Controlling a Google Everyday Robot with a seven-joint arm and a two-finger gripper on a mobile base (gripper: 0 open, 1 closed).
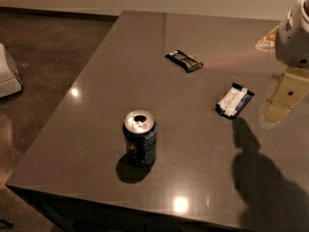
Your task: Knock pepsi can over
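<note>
The pepsi can (140, 144) stands upright on the grey-brown table (145, 66), near its front edge and left of centre. It is dark navy with a silver top and an open pull-tab hole. My gripper (285, 98) is at the right edge of the camera view, a beige part hanging below the white arm (293, 33). It is well to the right of the can and a little farther back, and it does not touch the can. Its shadow falls on the table at the lower right.
A dark wrapped snack bar (184, 60) lies at the back middle of the table. A white and dark blue wrapped bar (234, 100) lies between the can and the gripper. A white object (8, 74) stands on the floor at the left.
</note>
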